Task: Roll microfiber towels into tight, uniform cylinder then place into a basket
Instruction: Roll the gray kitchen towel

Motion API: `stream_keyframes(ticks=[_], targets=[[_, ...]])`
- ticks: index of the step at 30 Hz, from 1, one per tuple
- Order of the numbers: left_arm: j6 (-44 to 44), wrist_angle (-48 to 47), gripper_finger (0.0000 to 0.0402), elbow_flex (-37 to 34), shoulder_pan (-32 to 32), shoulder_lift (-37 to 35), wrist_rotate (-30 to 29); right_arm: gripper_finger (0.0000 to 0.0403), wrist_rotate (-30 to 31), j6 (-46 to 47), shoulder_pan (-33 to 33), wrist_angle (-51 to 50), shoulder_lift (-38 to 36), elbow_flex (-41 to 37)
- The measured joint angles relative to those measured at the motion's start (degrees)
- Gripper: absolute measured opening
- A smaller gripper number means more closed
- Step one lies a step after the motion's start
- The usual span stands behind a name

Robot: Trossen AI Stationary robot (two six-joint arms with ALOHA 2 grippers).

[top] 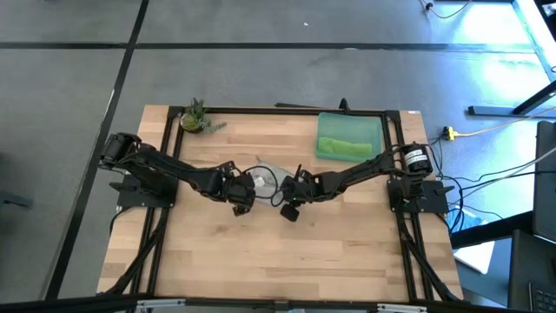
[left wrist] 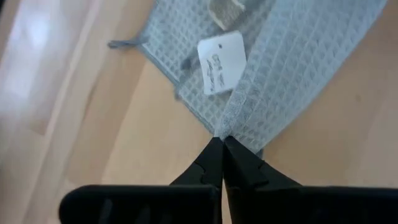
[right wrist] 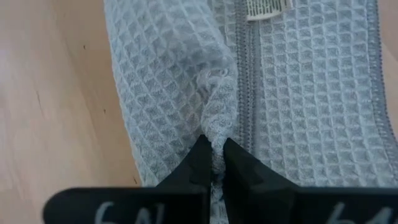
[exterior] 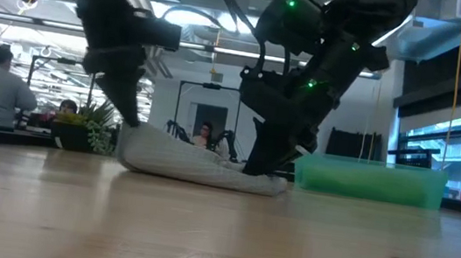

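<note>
A light grey waffle-weave towel [top: 266, 175] lies loosely folded on the wooden table between my two grippers. In the low view it rests as a low bundle [exterior: 200, 165]. My left gripper [left wrist: 219, 142] is shut on the towel's left end, close to its white label [left wrist: 221, 62]. My right gripper [right wrist: 213, 146] is shut on its right end. A lime green towel [top: 346, 146] lies rolled inside the teal basket [top: 375, 123] at the table's far right. My left gripper pinches a raised fold at the towel's hemmed edge [left wrist: 229, 121] between its two fingers. The fingers [exterior: 131, 117] slant down from above. The towel's bulk stays on the table. My right gripper pinches a bunched ridge of the grey cloth [right wrist: 217, 127] between its two fingertips, beside the flat part. The fingers slant down from above, and that end of the towel [exterior: 264, 182] lies on the table.
A small potted plant [top: 195, 117] stands at the table's far left corner. Bare wood stretches along the near half of the table [top: 278, 252]. People sit in the room beyond the table in the low view.
</note>
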Motion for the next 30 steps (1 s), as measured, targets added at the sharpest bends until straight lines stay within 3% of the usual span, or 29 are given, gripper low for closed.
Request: stream_keyframes(ticks=[9,19,30], targets=[[13.08,10.47,0.0000,0.02,5.05,0.01,-1.16,0.0017,0.17,-0.07,0.00,0.11,-0.11,-1.00],[16.86,14.08,0.0000,0.13,12.89,3.56,1.96,0.0017,0.13,-0.43,0.00,0.13,-0.11,-1.09],[20.65,16.49,0.0000,0.04,14.76,11.02,6.23,0.0023,3.24,-3.10,0.24,-1.54,-1.10,-0.20]])
